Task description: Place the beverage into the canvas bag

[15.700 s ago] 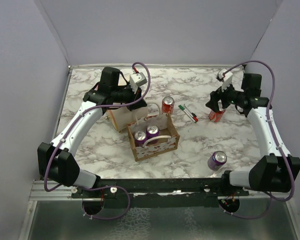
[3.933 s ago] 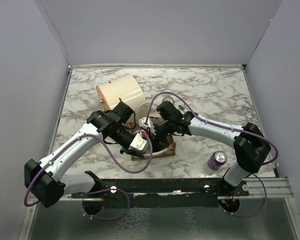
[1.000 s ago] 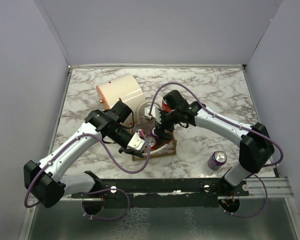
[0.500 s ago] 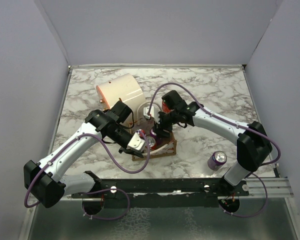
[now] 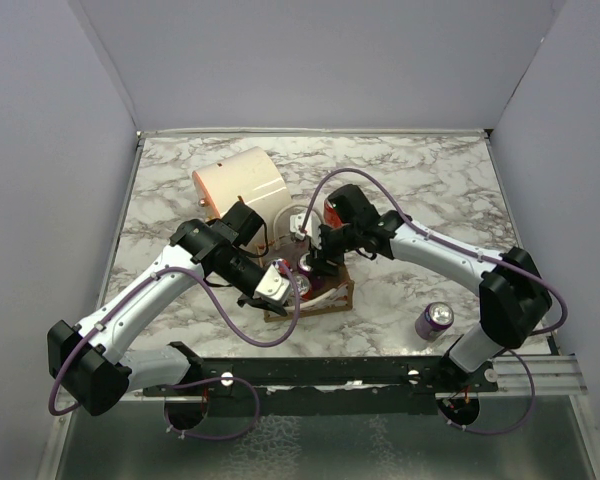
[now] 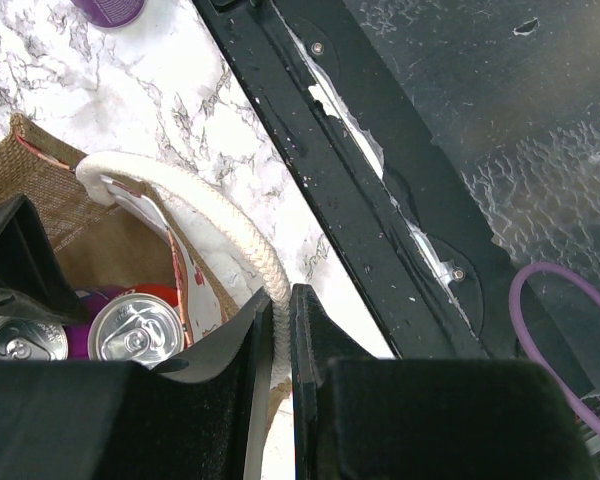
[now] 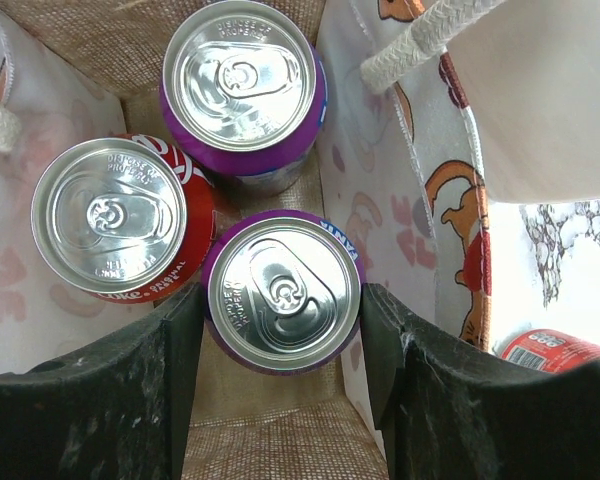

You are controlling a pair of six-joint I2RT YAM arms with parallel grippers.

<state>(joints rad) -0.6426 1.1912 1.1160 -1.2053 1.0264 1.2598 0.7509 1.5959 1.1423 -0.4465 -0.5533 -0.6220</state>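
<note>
The canvas bag point(image 5: 330, 296) stands at the table's middle, tan inside point(image 7: 280, 440), white printed wall point(image 7: 385, 190). It holds two purple cans point(image 7: 244, 85) point(image 7: 285, 292) and a red can point(image 7: 115, 220). My right gripper point(image 7: 283, 330) is closed on the nearer purple can in the bag, its fingers touching both sides; in the top view it point(image 5: 316, 262) hangs over the bag. My left gripper point(image 6: 280, 300) is shut on the bag's white rope handle point(image 6: 215, 220) at the near-left side point(image 5: 280, 285).
A cream cylinder point(image 5: 242, 183) lies behind the bag. A second red can point(image 5: 330, 211) stands just behind the bag, also in the right wrist view point(image 7: 550, 348). A purple can point(image 5: 434, 320) stands at the near right. The black rail point(image 6: 380, 190) runs along the table's near edge.
My right gripper has shifted slightly over the bag's mouth in the last second. My left gripper still holds the handle in the same place.
</note>
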